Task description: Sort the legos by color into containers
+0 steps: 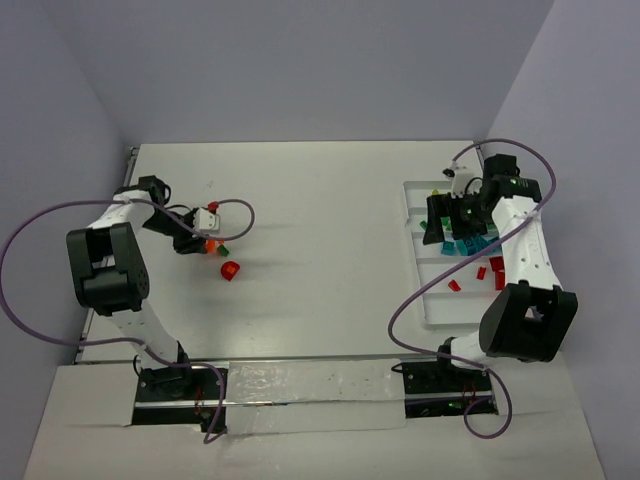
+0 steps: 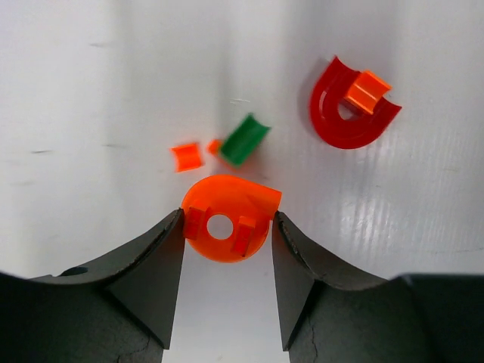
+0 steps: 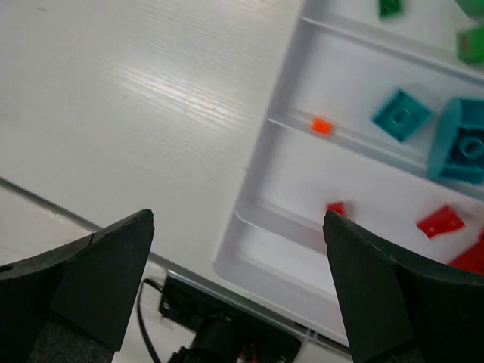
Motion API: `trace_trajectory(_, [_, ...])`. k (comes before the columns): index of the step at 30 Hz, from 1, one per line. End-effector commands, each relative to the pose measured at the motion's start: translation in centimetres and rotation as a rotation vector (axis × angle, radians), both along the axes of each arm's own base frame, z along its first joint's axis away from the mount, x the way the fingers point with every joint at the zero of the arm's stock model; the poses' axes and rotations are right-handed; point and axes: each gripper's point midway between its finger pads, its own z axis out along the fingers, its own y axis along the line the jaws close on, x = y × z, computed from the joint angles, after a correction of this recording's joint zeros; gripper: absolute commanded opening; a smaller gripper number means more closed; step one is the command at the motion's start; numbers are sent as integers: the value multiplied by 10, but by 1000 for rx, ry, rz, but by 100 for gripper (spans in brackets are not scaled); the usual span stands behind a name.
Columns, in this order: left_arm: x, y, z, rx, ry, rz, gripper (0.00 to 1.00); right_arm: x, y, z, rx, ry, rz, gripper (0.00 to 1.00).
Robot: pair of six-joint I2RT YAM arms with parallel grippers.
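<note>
My left gripper (image 2: pixel 228 221) is shut on a round orange lego (image 2: pixel 224 198) held up off the table, with a finger pressed to each side. Just beyond it lie a small orange brick (image 2: pixel 186 156), a dark green brick (image 2: pixel 244 139) and a red round piece (image 2: pixel 333 121) with an orange brick (image 2: pixel 367 91) on top. From above, the left gripper (image 1: pixel 203 238) is at the table's left, beside the red piece (image 1: pixel 230 270). My right gripper (image 3: pixel 238 219) hangs open and empty over the containers (image 3: pixel 253 261). Teal legos (image 3: pixel 401 113), red legos (image 3: pixel 441 221) and green ones (image 3: pixel 391 7) lie in separate compartments.
The white tray (image 1: pixel 428 305) runs along the table's right edge, with the right gripper (image 1: pixel 447 225) above its far half. A tiny orange bit (image 3: pixel 321 125) sits on one divider. Purple cables loop from both arms.
</note>
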Motion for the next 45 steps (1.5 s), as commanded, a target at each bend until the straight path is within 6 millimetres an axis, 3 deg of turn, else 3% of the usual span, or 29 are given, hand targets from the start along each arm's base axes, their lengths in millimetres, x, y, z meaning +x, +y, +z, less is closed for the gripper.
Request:
trace_trajectory(1, [3,-20,77,-116,-109,-4,37,24,49,35,183,-98,61,100])
trace_trajectory(4, [-6,-38,108,-180,-135,-19,38,38,84,61,360,-174,71,100])
trace_trajectory(7, [-19,-73,135,-260,-154,-29,38,51,123,91,532,-248,92,100])
trace_trajectory(9, [-23,-91,149,-310,-175,-30,38,44,160,102,595,-244,182,100])
trace_trajectory(11, [-34,-123,167,-365,-196,-50,39,48,186,114,659,-251,210,100])
trace_trajectory(13, [-46,-145,184,-415,-204,-66,38,37,225,123,728,-221,293,98])
trace_trajectory(16, [-58,-172,200,-480,-142,-80,38,35,263,126,797,-173,355,95])
trace_trajectory(21, [-60,-193,215,-517,-114,-87,37,22,311,130,911,-53,433,92])
trace_trajectory(26, [-64,-206,222,-526,-102,-98,37,17,336,126,956,34,456,89])
trace_trajectory(33, [-62,-215,226,-545,-91,-90,37,20,353,120,958,50,459,80])
trace_trajectory(39, [-63,-220,225,-545,-84,-93,36,23,361,121,984,81,462,56])
trace_trajectory(45, [-60,-221,226,-548,-84,-82,36,19,366,116,981,117,475,56])
